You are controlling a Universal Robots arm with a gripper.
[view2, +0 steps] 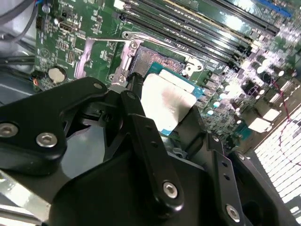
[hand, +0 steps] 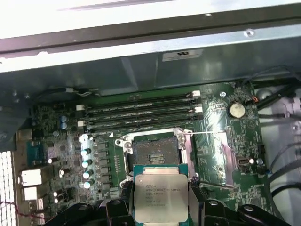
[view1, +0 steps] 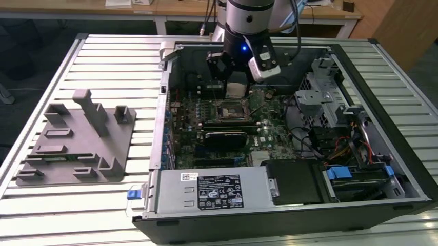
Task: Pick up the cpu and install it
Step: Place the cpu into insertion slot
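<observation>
Our gripper [hand: 161, 207] is closed narrow on the cpu [hand: 161, 190], with one black finger [hand: 123, 207] pressed to each of two opposite edges. We see the chip's silver top facing the camera in the first wrist view. In the second wrist view the same chip [view2: 167, 101] sits tilted between the two fingers [view2: 136, 89].

We find the cpu held in the air over the motherboard [hand: 61, 141], close by the socket [hand: 153, 153] but not seated in it. The socket is open, its dark centre bare, and a shiny metal flap [hand: 221, 155] lies folded out just beside it. Past the socket run four long memory slots [hand: 141, 110], and a coin battery [hand: 236, 110] sits near the flap. The grey inner wall of the computer case [hand: 141, 52] rises behind the slots.

From the exterior view we see the arm [view1: 247, 20] reaching down into the open case [view1: 383, 87], which lies on its side. A black finned block [view1: 222, 137] sits on the board near the socket. The power supply [view1: 212, 190] fills the near end of the case.

The case rests on a slatted metal table [view1: 102, 66]. A grey moulded tray [view1: 75, 141] lies on the slats, towards the exterior view's left and well apart from the case. Wooden desks [view1: 171, 7] stand behind the table.
</observation>
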